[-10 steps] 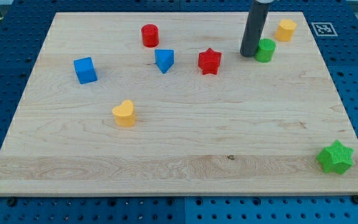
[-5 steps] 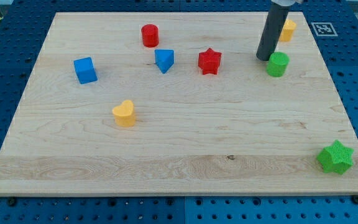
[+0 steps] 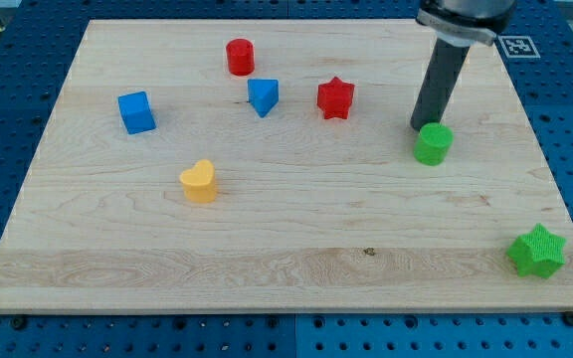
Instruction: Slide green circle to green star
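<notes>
The green circle is a small round block right of the board's middle, in the upper half. My tip touches its upper left edge. The rod rises from there to the view's top. The green star sits near the board's bottom right corner, well below and to the right of the circle.
A red star, a blue triangular block and a red cylinder lie to the left of my tip. A blue cube and a yellow heart lie further left. The wooden board rests on a blue pegboard.
The green circle has slid down the view, from near the top right towards the middle right. My tip has followed behind it, and the rod now hides the yellow block at the top.
</notes>
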`<action>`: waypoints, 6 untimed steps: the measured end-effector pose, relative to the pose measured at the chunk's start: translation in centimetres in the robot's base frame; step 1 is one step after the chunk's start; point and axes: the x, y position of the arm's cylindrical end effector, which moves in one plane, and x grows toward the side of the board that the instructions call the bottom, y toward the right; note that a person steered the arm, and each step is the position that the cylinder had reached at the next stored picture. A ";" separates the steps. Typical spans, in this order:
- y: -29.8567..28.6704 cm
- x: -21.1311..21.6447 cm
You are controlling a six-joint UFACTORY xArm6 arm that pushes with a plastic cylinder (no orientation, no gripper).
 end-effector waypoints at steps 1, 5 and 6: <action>-0.2 3.6; -0.2 13.5; -0.2 14.5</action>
